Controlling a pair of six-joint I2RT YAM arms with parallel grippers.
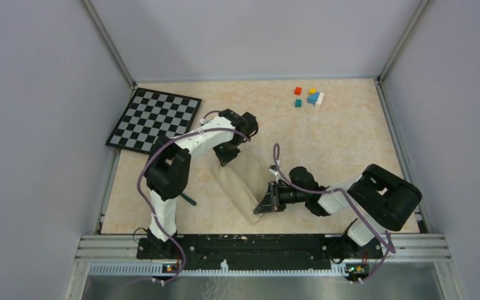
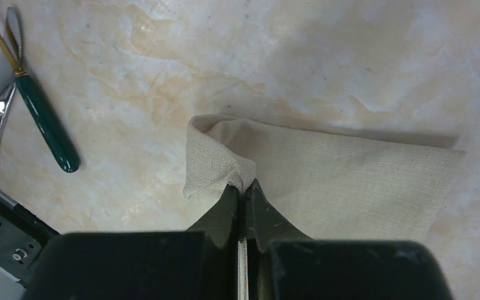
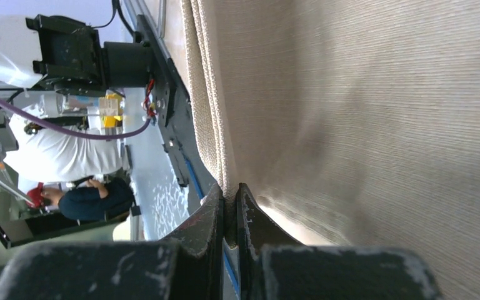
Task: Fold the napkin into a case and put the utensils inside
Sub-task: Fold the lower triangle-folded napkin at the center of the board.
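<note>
L hand (image 2: pixel 245 189) pinched shut on napkin (image 2: pixel 350 181) corner, cloth bunched at tips. R hand (image 3: pixel 230 199) clamped tight on napkin edge too. 1 napkin, folded strip, mid tabletop (image 1: pixel 350 144) btwn both hands. 2 utensils (image 2: pixel 44 122) lying near L arm. 5 cubes (image 1: pixel 313 98) far right, 1 checkerboard (image 1: pixel 155 120) far left.

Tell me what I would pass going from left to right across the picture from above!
Checkerboard → left pincer → right pincer → coloured cubes. The napkin stretches between the two pincers, both pinched shut on it, so it gets no place of its own.
</note>
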